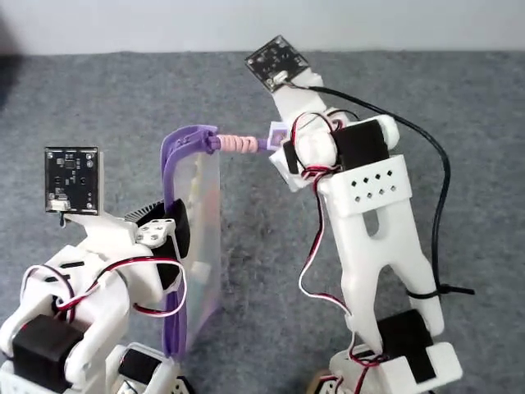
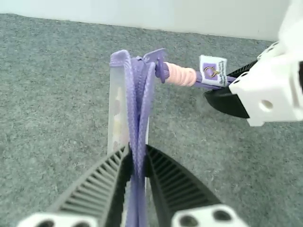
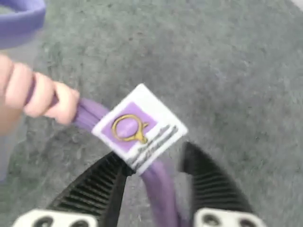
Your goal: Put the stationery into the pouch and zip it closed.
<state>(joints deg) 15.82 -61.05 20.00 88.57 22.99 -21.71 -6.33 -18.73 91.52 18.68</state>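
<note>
The translucent pouch (image 1: 203,230) stands on edge on the grey carpet, its purple zipper (image 1: 171,168) running along the top. My left gripper (image 1: 174,228) is shut on that zipper band (image 2: 137,118), which its fingers pinch partway along. A purple pull cord with pink beads (image 1: 238,144) and a white tag (image 1: 279,131) stretches from the pouch's far end. My right gripper (image 3: 158,158) is partly open around this cord just behind the tag (image 3: 139,126). Pale shapes (image 2: 115,106) show faintly through the pouch wall.
Grey carpet (image 1: 459,123) covers the whole table, with empty stretches to the far left and right of the arms. A pale wall (image 2: 189,14) runs along the far edge. The right arm's black cable (image 1: 439,164) loops beside it.
</note>
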